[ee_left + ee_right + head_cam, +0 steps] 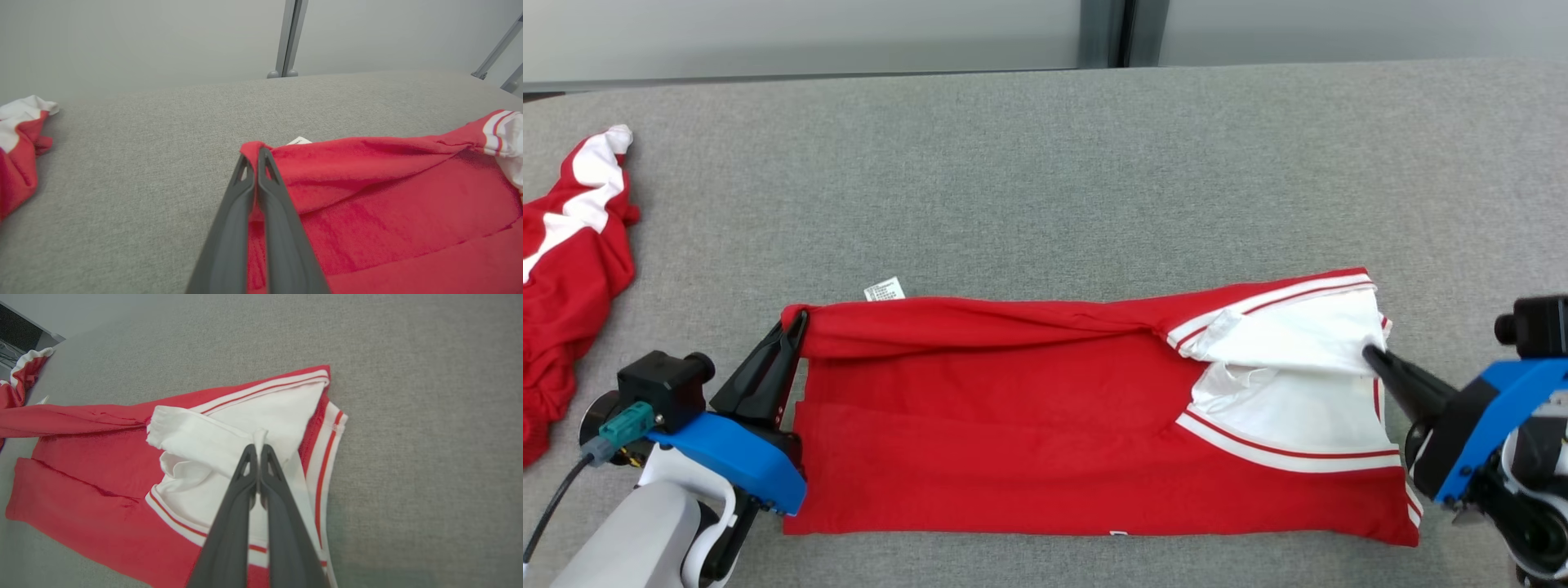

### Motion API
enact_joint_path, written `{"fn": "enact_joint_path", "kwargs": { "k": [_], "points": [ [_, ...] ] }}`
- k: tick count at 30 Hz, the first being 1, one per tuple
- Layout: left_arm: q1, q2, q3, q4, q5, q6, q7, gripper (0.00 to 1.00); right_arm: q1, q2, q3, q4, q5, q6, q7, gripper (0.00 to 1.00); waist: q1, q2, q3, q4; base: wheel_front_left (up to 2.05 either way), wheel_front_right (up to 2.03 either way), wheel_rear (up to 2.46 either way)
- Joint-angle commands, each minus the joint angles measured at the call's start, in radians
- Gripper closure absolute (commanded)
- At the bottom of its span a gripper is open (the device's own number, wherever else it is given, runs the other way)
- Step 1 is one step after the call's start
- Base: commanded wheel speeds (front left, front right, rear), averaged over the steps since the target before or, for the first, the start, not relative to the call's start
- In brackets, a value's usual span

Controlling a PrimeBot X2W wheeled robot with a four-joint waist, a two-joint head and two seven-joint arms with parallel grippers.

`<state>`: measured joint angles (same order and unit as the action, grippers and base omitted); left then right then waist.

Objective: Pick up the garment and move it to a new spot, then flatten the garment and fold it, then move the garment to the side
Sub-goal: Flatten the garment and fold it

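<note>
**Q:** Arm pose at this entry?

**A:** My left gripper (pixel 798 321) sat at the lower left of the head view. Its pale forearm (pixel 629 535) rose from the bottom edge and the fingers slanted up and to the right. Its jaws were pressed together on the left end of the garment (pixel 1013 433), at the bunched upper edge. My right gripper (pixel 1370 354) came in from the right edge with its fingers pointing up and left. Its jaws were together on a fold of the white panel (pixel 1298 400).

**Q:** Garment location?

**A:** It lay lengthwise across the lower middle of the head view, on the grey table (pixel 1045 163). It was red, with the striped white panel at its right end. The upper edge was gathered into a ridge running between my two grips.

**Q:** Differences between views?

**A:** The left wrist view showed red cloth nipped at my fingertips and a white label (pixel 299 141) just behind the ridge. At its top centre a metal post (pixel 290 36) stood against a pale wall (pixel 122 41). The right wrist view showed a tuft of white cloth poking above the closed tips. The head view took in both arms at once. It also showed a second garment (pixel 572 261), red and white, crumpled at the left edge, well apart from the first.
</note>
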<state>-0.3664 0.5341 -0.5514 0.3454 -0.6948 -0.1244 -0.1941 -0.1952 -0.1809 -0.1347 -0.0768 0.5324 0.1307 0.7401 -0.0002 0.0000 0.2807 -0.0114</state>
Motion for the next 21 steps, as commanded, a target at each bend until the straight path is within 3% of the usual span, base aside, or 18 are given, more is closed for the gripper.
{"fn": "enact_joint_path", "kwargs": {
  "k": [1, 9, 10, 11, 12, 13, 14, 21],
  "points": [
    [0.005, 0.006, -0.003, 0.014, 0.013, -0.006, -0.013, 1.00, 0.033, 0.013, -0.011, -0.019, 0.006, 0.000, 0.011, 1.00, 0.0002, 0.0000, -0.006, -0.006, 0.00, 0.00, 0.00],
    [0.016, 0.001, -0.018, 0.067, 0.071, 0.017, -0.053, 1.00, 0.145, 0.064, -0.029, -0.080, 0.006, 0.000, 0.047, 1.00, 0.0002, 0.0000, -0.024, -0.024, 0.00, 0.00, 0.00],
    [0.019, 0.000, -0.016, 0.072, 0.075, 0.021, -0.056, 0.89, 0.153, 0.068, -0.029, -0.084, 0.006, 0.000, 0.049, 1.00, 0.0002, 0.0000, -0.026, -0.026, 0.00, 0.00, 0.00],
    [0.020, -0.003, -0.013, 0.075, 0.077, 0.027, -0.057, 0.33, 0.161, 0.070, -0.029, -0.089, 0.005, 0.000, 0.051, 1.00, 0.0002, 0.0000, -0.027, -0.027, 0.00, 0.00, 0.00],
    [0.024, -0.007, -0.007, 0.080, 0.077, 0.034, -0.060, 0.00, 0.167, 0.072, -0.031, -0.090, 0.004, 0.000, 0.051, 0.86, 0.0002, 0.0000, -0.029, -0.029, 0.00, 0.00, 0.00],
    [0.028, -0.011, -0.001, 0.083, 0.077, 0.040, -0.063, 0.00, 0.178, 0.073, -0.031, -0.088, 0.000, 0.000, 0.058, 0.17, 0.0002, 0.0000, -0.031, -0.029, 0.00, 0.00, 0.00],
    [0.035, -0.018, 0.006, 0.084, 0.075, 0.049, -0.065, 0.00, 0.191, 0.076, -0.029, -0.085, 0.000, 0.000, 0.068, 0.00, 0.0002, 0.0000, -0.034, -0.029, 0.00, 0.00, 0.00],
    [0.090, -0.091, 0.133, 0.017, 0.037, 0.107, -0.072, 0.00, 0.234, 0.088, -0.061, -0.109, -0.023, 0.000, 0.054, 0.00, 0.0002, 0.0000, -0.063, -0.015, 0.00, 0.00, 0.00]
  ]
}}
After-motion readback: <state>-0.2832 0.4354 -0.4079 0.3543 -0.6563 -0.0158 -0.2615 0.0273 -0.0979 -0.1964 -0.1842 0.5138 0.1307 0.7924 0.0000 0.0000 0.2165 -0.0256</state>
